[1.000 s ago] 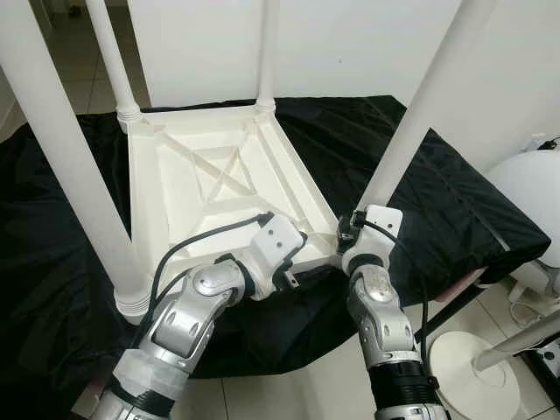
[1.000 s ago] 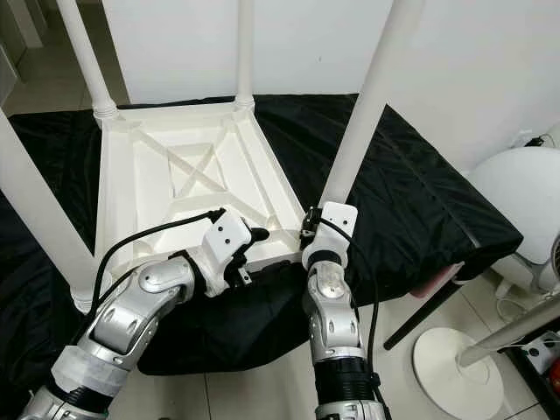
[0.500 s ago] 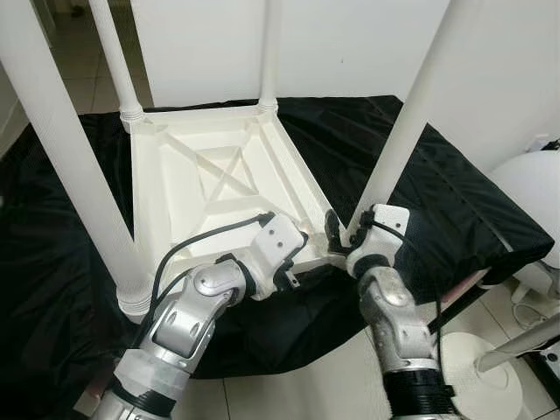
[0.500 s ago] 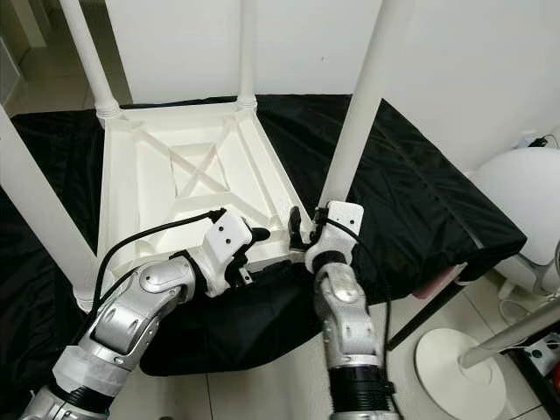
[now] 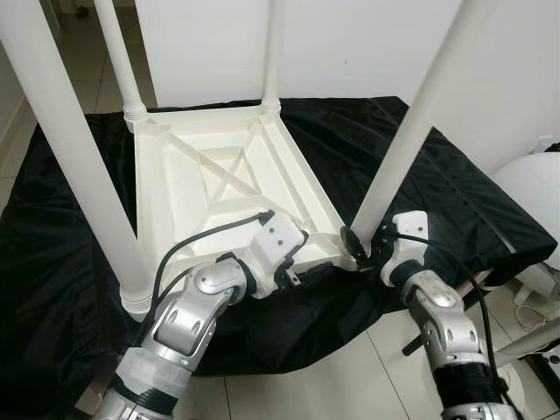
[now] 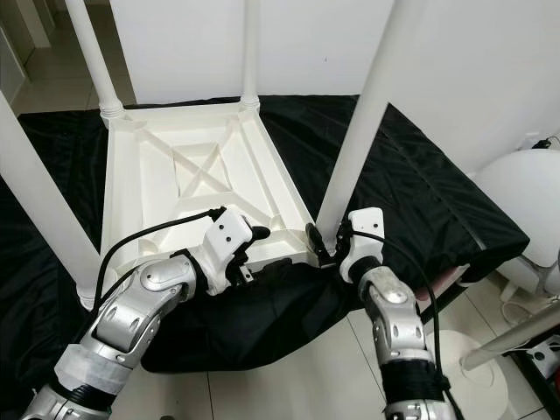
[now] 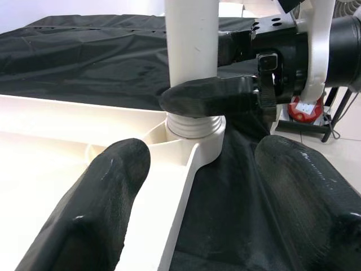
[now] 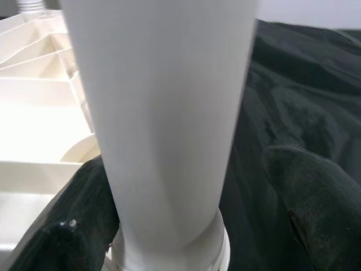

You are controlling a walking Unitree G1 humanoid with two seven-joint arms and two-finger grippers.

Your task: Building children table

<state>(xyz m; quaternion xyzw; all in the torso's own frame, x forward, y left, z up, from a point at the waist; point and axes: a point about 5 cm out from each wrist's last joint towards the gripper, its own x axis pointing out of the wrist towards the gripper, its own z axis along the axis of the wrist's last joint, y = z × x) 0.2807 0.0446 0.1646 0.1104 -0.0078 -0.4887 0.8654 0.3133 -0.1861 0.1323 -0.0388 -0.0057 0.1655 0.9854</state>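
A white children's table point(image 5: 219, 175) lies upside down on a black cloth point(image 5: 61, 262), its legs pointing up. My right gripper point(image 5: 360, 245) is at the base of the near-right leg point(image 5: 411, 131). In the right wrist view its fingers point(image 8: 62, 231) stand open on either side of that leg point(image 8: 163, 113). My left gripper point(image 6: 254, 249) is at the table's near rim, just left of that corner. It is open, with one finger point(image 7: 107, 186) over the rim point(image 7: 175, 186) and the other over the cloth.
The near-left leg point(image 5: 79, 175) rises close to my left arm, and two far legs point(image 5: 118, 52) point(image 5: 273, 52) stand by the white wall. A rounded white appliance point(image 6: 516, 201) and stand parts sit on the tiled floor at the right.
My right arm has swung to the right, and its gripper now reaches the leg base from the right side. The left arm has stayed put.
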